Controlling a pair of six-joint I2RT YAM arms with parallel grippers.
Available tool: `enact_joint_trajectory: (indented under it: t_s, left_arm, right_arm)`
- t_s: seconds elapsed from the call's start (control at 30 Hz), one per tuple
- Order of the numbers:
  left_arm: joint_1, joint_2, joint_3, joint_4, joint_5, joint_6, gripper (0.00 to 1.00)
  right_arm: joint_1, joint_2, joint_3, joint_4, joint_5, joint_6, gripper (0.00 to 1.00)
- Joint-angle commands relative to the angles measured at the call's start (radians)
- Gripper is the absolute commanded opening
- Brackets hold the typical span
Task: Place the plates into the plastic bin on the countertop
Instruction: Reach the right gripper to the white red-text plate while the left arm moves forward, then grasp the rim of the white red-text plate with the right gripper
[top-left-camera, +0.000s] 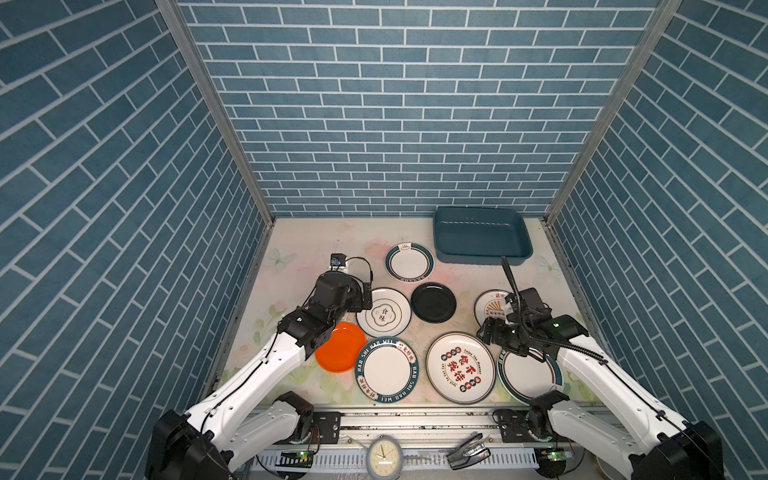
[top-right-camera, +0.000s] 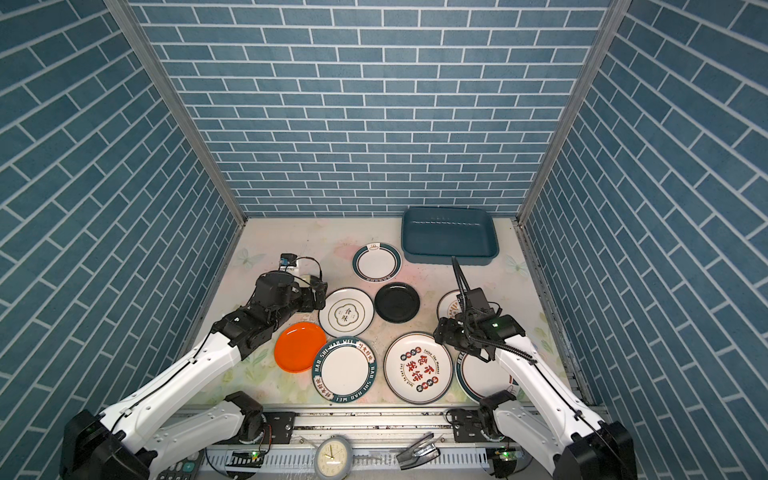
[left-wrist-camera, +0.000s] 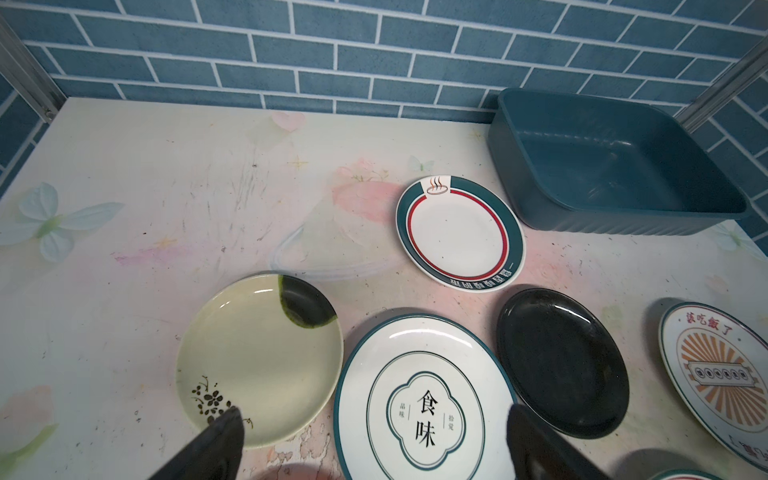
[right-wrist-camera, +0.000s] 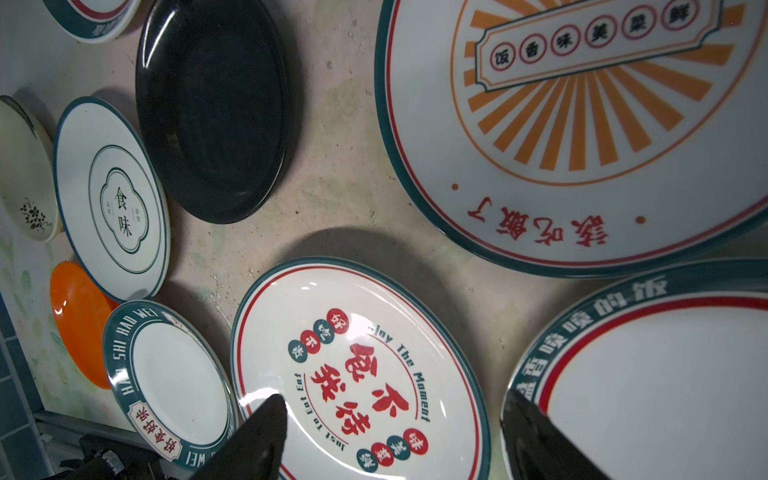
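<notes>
Approach stage, no plate lifted yet. Left fingers (left-wrist-camera: 224, 436) spread wide above the white clover-motif plate (left-wrist-camera: 424, 399); right fingers (right-wrist-camera: 266, 432) wide over the white red-lettered plate (right-wrist-camera: 357, 374). Dark teal plastic bin (top-left-camera: 478, 258) sits empty, upper right of the floral desk (top-left-camera: 307, 249); next likely needs closing on a rim.
</notes>
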Motion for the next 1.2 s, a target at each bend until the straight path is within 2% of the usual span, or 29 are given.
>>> enact_joint_trajectory:
  t_s: [0.0,0.17,0.5,0.8,1.17]
  left_arm:
    - [-0.01,-0.008,-0.005,-0.021,0.064,-0.037,1.0]
    - [-0.039,-0.003,-0.039,-0.006,0.17,-0.109,1.0]
    - [-0.104,0.025,-0.051,0.006,0.157,-0.143,1.0]
    - [-0.11,0.055,-0.051,0.039,0.159,-0.139,1.0]
    - [-0.11,0.06,-0.051,0.046,0.129,-0.134,1.0]
  right_arm:
    - [0.015,0.014,-0.023,0.068,0.002,0.059,0.81]
    - [0.033,0.039,-0.045,0.097,-0.001,0.07,0.81]
    - [0.068,0.074,-0.078,0.086,0.028,0.072,0.8]
    - [0.092,0.016,-0.128,0.039,0.05,0.103,0.79]
    - [0.103,0.069,-0.129,0.061,0.053,0.109,0.78]
